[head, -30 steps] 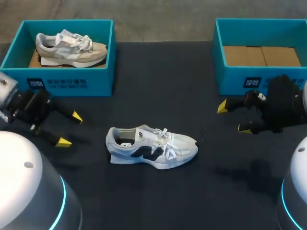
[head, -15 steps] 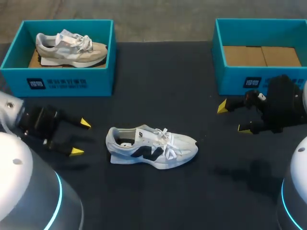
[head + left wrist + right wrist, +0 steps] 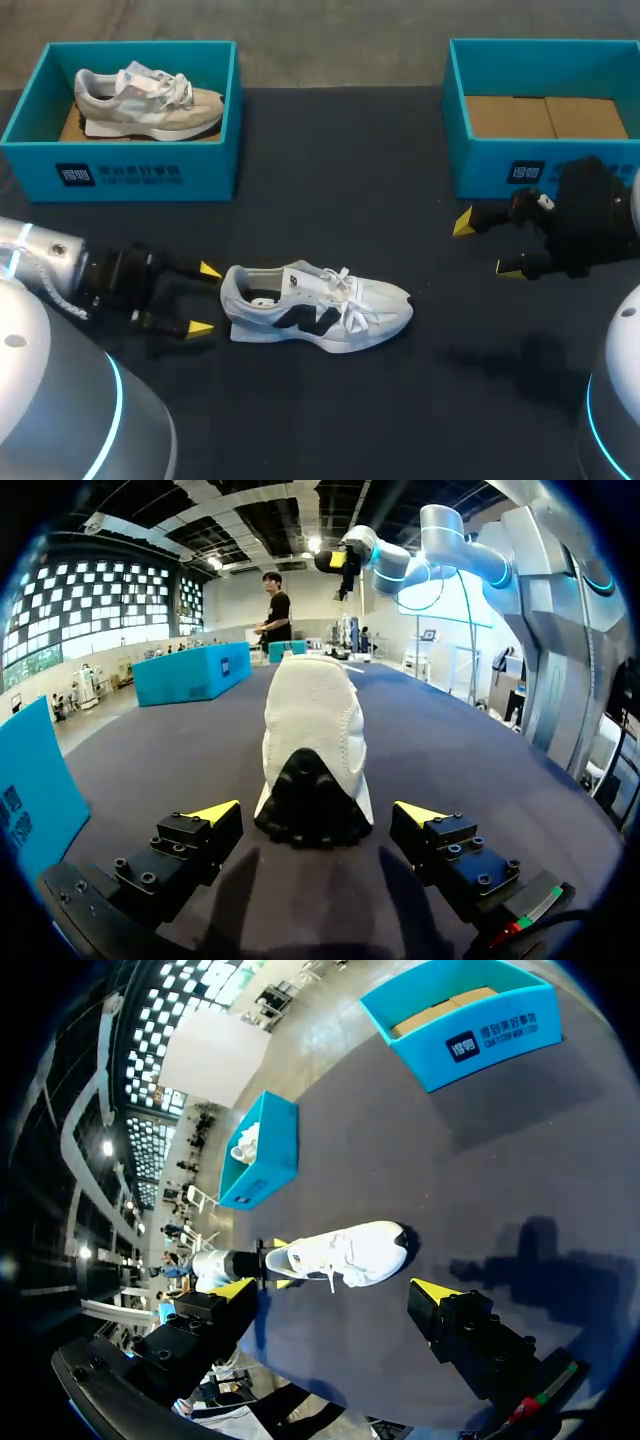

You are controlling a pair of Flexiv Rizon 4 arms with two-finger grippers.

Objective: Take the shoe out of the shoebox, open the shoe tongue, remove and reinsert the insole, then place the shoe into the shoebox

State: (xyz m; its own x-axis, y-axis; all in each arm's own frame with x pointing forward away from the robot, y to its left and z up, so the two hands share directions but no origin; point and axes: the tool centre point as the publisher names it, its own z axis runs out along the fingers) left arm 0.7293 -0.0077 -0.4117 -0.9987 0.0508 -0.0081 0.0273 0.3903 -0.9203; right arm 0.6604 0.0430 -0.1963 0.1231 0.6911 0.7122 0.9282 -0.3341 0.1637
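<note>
The white shoe (image 3: 315, 305) is already out of its box and stands on its sole in the middle of the dark table (image 3: 330, 190), toe toward the robot's right. The left gripper (image 3: 203, 298) sits low, right at the back of the shoe, with its two yellow fingers spread wide. In the left wrist view the heel (image 3: 312, 780) is just ahead of the gap between them, and neither finger touches it. The right gripper (image 3: 487, 245) hangs near the empty blue shoebox (image 3: 530, 172), well apart from the shoe, and its fingers are wide too. The other blue shoebox (image 3: 125, 172) holds a tan shoe (image 3: 148, 100). So the job looks to be at the "open the tongue" step, with the left arm getting ready to hold the heel. Next, the left fingers likely need to slide around the heel and squeeze gently so the shoe stays put. Then the right arm would have to come over and pull the tongue up.
</note>
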